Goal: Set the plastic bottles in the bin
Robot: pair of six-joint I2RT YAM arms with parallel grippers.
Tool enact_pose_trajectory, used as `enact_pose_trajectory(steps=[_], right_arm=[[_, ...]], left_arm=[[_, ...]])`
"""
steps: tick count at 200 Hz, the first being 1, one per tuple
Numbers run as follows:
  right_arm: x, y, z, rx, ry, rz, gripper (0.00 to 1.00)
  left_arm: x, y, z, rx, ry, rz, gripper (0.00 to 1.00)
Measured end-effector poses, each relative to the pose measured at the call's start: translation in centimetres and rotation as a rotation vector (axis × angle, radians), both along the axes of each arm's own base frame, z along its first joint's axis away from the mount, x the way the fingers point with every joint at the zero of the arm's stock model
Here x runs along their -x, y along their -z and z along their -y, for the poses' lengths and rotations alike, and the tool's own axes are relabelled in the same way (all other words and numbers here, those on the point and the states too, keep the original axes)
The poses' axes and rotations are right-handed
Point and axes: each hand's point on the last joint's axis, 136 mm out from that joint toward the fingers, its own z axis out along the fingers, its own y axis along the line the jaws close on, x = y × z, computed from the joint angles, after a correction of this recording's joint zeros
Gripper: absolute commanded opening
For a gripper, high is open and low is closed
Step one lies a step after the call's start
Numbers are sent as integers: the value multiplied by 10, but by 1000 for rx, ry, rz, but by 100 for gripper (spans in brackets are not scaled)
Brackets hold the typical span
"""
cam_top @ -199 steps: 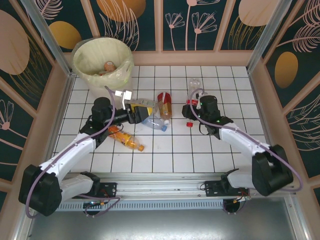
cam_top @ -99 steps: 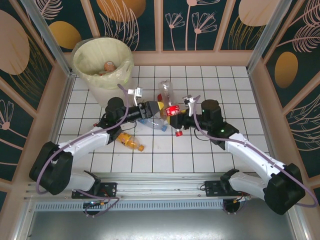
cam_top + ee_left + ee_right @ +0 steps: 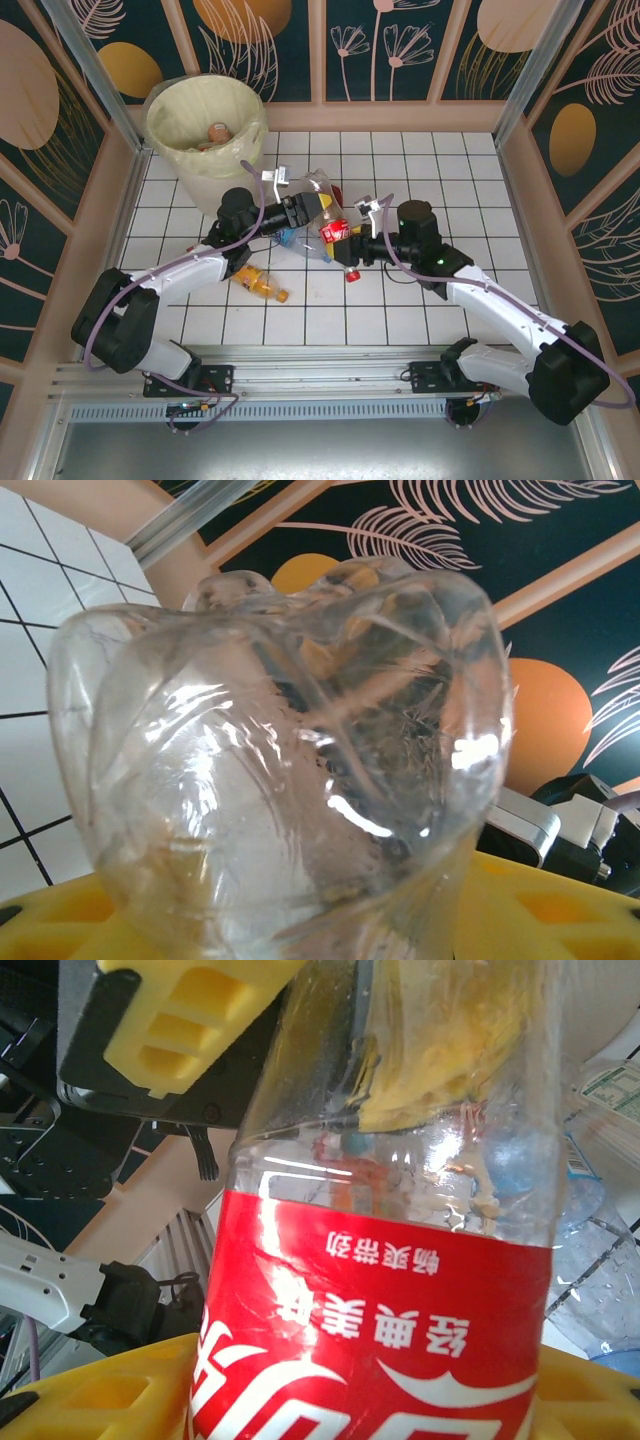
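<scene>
A clear plastic bottle with a red label (image 3: 334, 231) hangs tilted over the middle tiles, its red cap (image 3: 352, 274) pointing down. My right gripper (image 3: 347, 240) is shut on it at the label (image 3: 390, 1310), with yellow fingers (image 3: 90, 1400) on either side. My left gripper (image 3: 305, 207) is shut on the bottle's clear, crumpled base end (image 3: 290, 760). An orange bottle (image 3: 258, 283) and a clear bottle with blue on it (image 3: 300, 245) lie on the floor below. The bin (image 3: 205, 120) stands at the back left with a bottle inside (image 3: 218, 132).
Part of a red bottle (image 3: 337, 196) lies behind the two grippers. Patterned walls close in the tiled floor on three sides, and the rail with the arm bases (image 3: 320, 375) runs along the near edge. The right-hand tiles (image 3: 450, 170) are bare.
My right arm lifted the red-labelled bottle and carried it left. My left arm moved right to meet it, and its jaws closed on the bottle's base end.
</scene>
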Motion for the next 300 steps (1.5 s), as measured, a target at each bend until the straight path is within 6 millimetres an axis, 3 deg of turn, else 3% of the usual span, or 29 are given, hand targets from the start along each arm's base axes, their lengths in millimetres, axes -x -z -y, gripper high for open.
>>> enact_pose_trajectory(steps=[22,58,88,113,134,171,215,240,268,300], right_arm=[[-1,3,-1,5,-1,-4,63],[0,5,-2,10,-6,-6,85],[1,2,0,13,8,6,93],[5,-14,6,-8,23,52,95],[12,-31,11,-37,27,94,96],[19,-51,21,-68,54,149,96],[18,-59,28,-75,95,177,95],[15,-58,29,-68,114,177,95],[14,-56,30,-63,120,174,95],[15,-50,30,-57,119,160,95]], left_arm=[[-1,1,0,-6,-4,-4,55],[-2,-5,0,-49,-14,21,53],[-10,-32,-4,-119,-69,101,53],[-20,-67,-16,-170,-126,187,54],[-34,-95,-35,-205,-188,254,54],[-66,-123,-84,-320,-326,312,54],[-84,-205,-128,-440,-546,498,55],[-93,-240,-150,-488,-669,564,54],[-121,-258,-182,-536,-798,568,54],[-156,-258,-218,-622,-932,540,52]])
